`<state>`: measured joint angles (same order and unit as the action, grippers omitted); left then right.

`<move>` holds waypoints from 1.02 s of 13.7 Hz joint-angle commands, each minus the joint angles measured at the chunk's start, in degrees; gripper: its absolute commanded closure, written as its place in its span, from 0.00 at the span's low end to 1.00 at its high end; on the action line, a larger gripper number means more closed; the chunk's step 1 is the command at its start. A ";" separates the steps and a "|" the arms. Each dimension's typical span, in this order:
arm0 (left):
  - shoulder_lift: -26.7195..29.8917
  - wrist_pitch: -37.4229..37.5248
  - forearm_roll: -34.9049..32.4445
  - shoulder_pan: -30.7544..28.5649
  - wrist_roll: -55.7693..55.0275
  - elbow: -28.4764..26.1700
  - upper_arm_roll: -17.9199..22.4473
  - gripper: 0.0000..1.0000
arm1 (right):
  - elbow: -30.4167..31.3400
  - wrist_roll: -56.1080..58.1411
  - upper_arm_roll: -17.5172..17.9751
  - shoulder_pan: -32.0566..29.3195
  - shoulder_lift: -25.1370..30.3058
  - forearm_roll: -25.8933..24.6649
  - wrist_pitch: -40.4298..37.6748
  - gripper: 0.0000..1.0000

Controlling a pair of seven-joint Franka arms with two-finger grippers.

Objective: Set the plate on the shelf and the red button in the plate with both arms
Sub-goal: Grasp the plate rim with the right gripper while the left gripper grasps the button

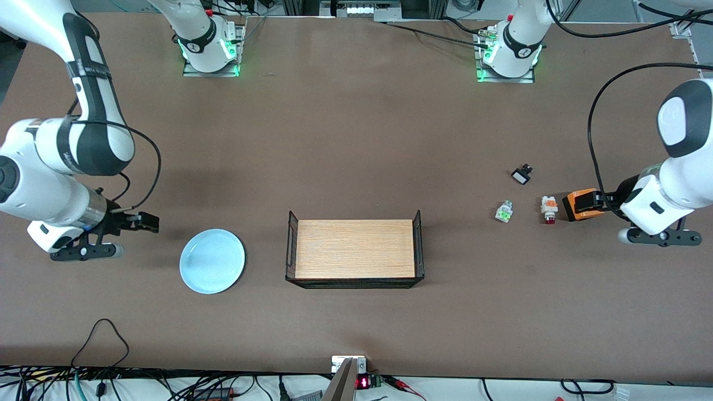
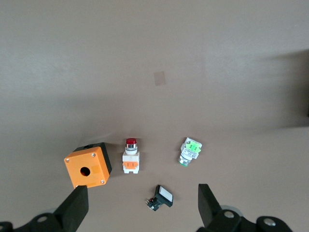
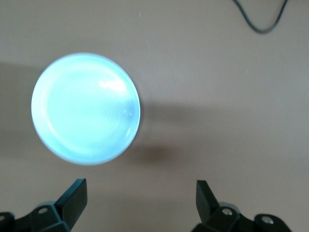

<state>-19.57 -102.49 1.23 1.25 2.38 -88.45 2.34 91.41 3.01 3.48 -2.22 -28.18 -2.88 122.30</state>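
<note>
The pale blue plate [image 1: 211,260] lies on the table toward the right arm's end; it also shows in the right wrist view [image 3: 86,108]. My right gripper [image 1: 83,252] hangs open and empty over bare table beside the plate [image 3: 140,195]. The red button [image 1: 549,209] lies on its side between a green-capped button [image 1: 504,212] and an orange box [image 1: 579,204]. In the left wrist view the red button [image 2: 131,156] is ahead of the open fingers. My left gripper [image 1: 660,236] hangs open and empty beside the orange box [image 2: 142,208].
A black wire tray with a wooden floor [image 1: 354,249] stands at the table's middle. A small black switch with a white face [image 1: 522,175] lies farther from the camera than the buttons and shows between the left fingers [image 2: 161,196]. Cables lie along the near edge.
</note>
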 commanded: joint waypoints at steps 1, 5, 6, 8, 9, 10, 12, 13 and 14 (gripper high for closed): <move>1.03 -4.28 0.27 -0.11 1.66 -6.10 -0.05 0.00 | -1.32 -0.37 0.21 -0.06 -5.21 0.86 7.40 0.00; -1.42 -10.89 0.27 -0.11 1.93 -10.87 -0.23 0.00 | -1.32 -0.20 0.21 -0.06 -10.40 0.77 16.03 0.00; -1.78 -11.93 0.18 -0.63 2.01 -12.26 -0.23 0.00 | -1.32 -0.20 0.21 0.02 -11.36 0.77 17.35 0.00; -1.96 -15.97 0.18 -0.90 2.02 -16.56 -0.23 0.00 | -1.32 -0.02 0.21 0.64 -12.60 0.51 17.89 0.00; -1.96 -18.51 0.18 -1.16 2.10 -18.58 -0.23 0.00 | -1.32 -0.11 0.21 0.81 -12.95 0.42 17.89 0.00; -1.96 -20.62 0.18 -1.77 2.28 -20.26 -0.23 0.00 | -1.32 -0.11 0.12 0.90 -13.48 0.33 17.98 0.00; -1.96 -24.41 0.27 -3.00 5.69 -23.77 -0.23 0.00 | -1.32 -0.20 0.12 1.43 -14.18 0.24 18.15 0.00; -2.05 -26.43 0.18 -3.79 6.14 -25.27 -0.23 0.00 | -1.32 -0.11 0.12 1.43 -14.71 0.16 18.94 0.00; -2.57 -28.71 0.18 -4.67 6.23 -26.76 -0.31 0.00 | -1.32 -0.02 0.12 1.43 -14.80 0.07 19.47 0.00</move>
<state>-22.70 -127.39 1.22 -1.68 6.25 -111.83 2.31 91.22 2.99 3.57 -0.93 -41.88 -2.71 140.67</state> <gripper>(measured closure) 0.000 0.000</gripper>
